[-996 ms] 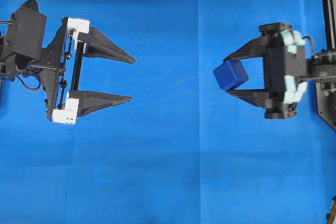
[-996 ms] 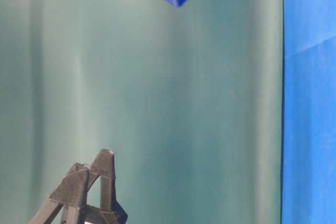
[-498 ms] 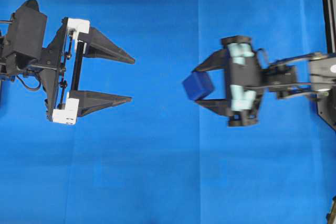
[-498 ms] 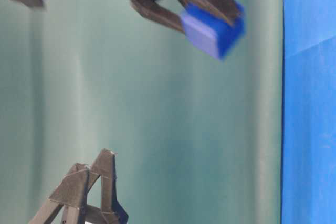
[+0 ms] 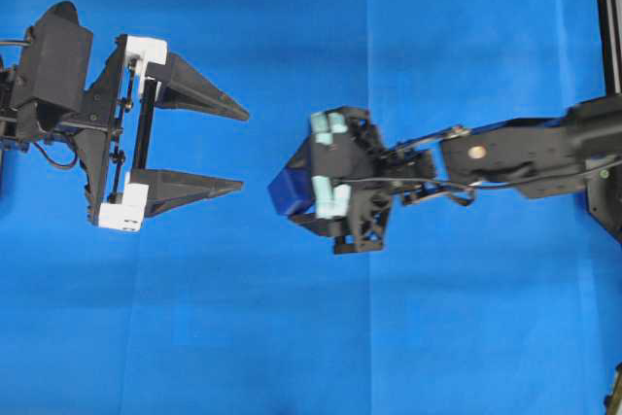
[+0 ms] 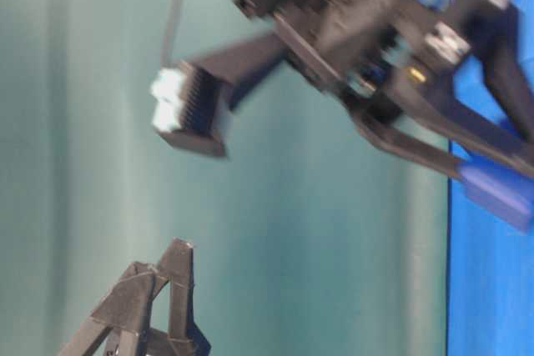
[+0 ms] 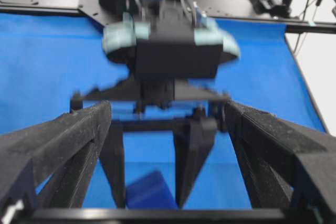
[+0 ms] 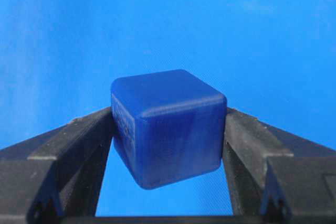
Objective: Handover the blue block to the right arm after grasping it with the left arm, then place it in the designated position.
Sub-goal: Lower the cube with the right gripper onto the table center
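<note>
Right wrist: blue block (image 8: 167,127) corner-down, no long axis | right arm (image 5: 303,193) jaws gripping it | left arm (image 5: 243,148) jaws wide

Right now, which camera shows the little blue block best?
The right wrist view: the blue block fills it, sharp, pinched between the right gripper fingers. Overhead, the block is small and half hidden. Table-level it's blurry. Left wrist shows only a blurry corner.

The blue block (image 5: 289,192) sits between the right arm's fingers (image 5: 313,223), right of the left arm (image 5: 243,148).
</note>
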